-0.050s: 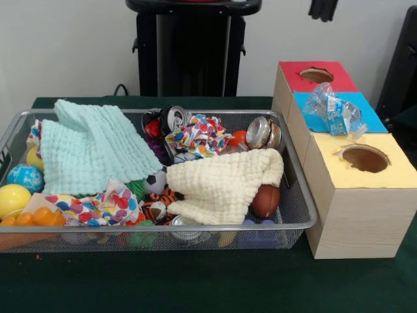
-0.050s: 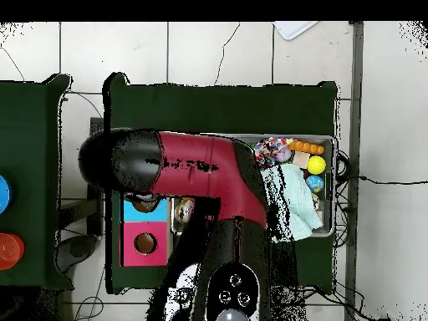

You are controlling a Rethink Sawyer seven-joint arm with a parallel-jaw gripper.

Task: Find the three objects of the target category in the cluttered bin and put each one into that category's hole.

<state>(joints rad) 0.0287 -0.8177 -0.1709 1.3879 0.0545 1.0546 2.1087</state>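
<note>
Over on the green counter, the wire mesh bin is sitting packed to the brim. A pale mint cloth is draping across its left half, and a cream cloth is lying over the right front, with a small brown football peeking out just beside its lower edge. Between the two cloths, a colourful spotted rag is bunching up at the back, touching a silver can that is lying on its side. A second can is resting against the bin's right rear corner. Along the left wall, a blue patterned ball and a yellow ball are sitting next to each other, with orange pieces just below them.

To the right of the bin, the sorting box is standing close by, showing a red section with a hole, a blue section and a yellow section with a hole. A crumpled clear wrapper is lying on the blue section, covering its opening.

From above, the red and black arm is stretching across the counter, covering much of the bin and part of the box. The pincer is closed and does not have hold of anything.
</note>
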